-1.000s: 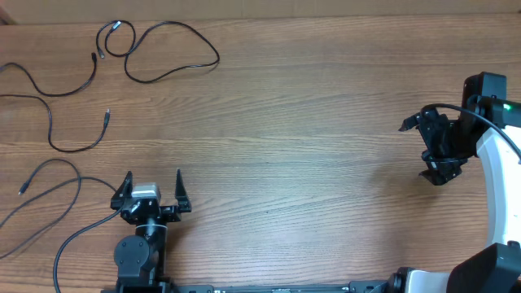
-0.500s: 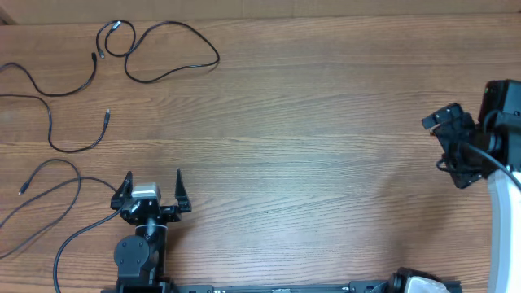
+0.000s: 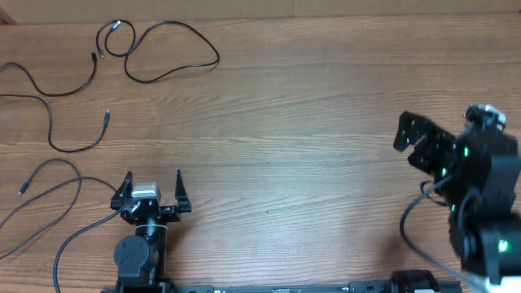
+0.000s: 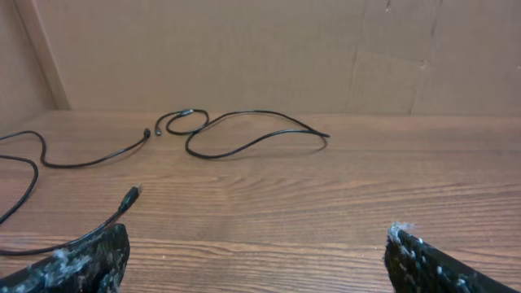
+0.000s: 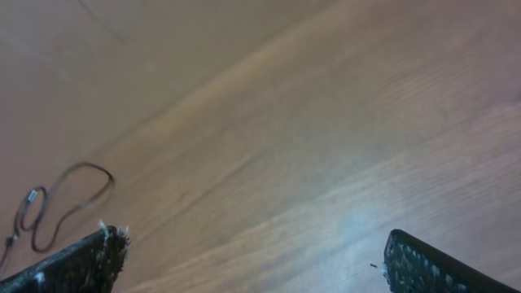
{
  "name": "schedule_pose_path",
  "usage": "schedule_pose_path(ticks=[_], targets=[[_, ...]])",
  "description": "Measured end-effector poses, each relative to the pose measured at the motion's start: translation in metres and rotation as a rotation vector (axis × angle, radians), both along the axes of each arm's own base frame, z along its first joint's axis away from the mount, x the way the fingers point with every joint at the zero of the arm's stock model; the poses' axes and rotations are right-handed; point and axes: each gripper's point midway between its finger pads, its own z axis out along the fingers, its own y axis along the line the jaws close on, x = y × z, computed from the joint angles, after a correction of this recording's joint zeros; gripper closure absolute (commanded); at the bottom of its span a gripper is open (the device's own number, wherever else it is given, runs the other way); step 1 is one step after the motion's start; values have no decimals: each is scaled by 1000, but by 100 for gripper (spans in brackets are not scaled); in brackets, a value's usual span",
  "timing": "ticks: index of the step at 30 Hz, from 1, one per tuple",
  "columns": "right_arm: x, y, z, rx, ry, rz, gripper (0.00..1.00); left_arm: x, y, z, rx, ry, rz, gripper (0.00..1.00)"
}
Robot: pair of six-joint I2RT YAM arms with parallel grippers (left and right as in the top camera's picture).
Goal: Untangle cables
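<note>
Thin black cables lie apart at the table's far left. One cable (image 3: 171, 50) (image 4: 244, 134) curls in a wide loop with a small loop beside it. A second cable (image 3: 57, 85) (image 4: 81, 159) runs in from the left edge and ends beside that small loop. A third cable (image 3: 73, 145) curves to a plug (image 4: 130, 195). My left gripper (image 3: 153, 183) (image 4: 256, 252) is open near the front edge, well short of them, with nothing between its fingers. My right gripper (image 3: 413, 142) (image 5: 256, 260) hangs open and empty above the right side. The looped cable (image 5: 57, 203) shows far off in the right wrist view.
Another thin cord (image 3: 49, 163) with a small end lies left of the left arm, beside thicker black wires (image 3: 69, 236) trailing from its base. A cardboard wall (image 4: 244, 49) stands behind the table. The right arm (image 3: 488, 212) fills the front right corner.
The right arm swung up nearer the camera, its gripper now turned another way. The left arm and cables have not moved.
</note>
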Motion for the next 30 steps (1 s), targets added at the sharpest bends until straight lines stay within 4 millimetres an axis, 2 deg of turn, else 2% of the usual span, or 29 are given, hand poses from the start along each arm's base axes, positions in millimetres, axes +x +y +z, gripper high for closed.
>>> schedule_pose_path(ticks=[4,8,16,19,23,30], targets=[[-33,0,-7,-74,-103,50,0,0,0,0,0,2,0,0],[-45,4,-8,-152,-195,114,0,0,0,0,0,1,0,0],[-46,11,-19,-203,-418,147,0,0,0,0,-1,0,0,0],[-39,12,-48,-212,-473,146,0,0,0,0,-8,1,0,0],[-32,16,-71,-219,-503,169,0,0,0,0,-11,1,1,1],[-25,29,-94,-278,-546,260,0,0,0,0,-11,1,1,0]])
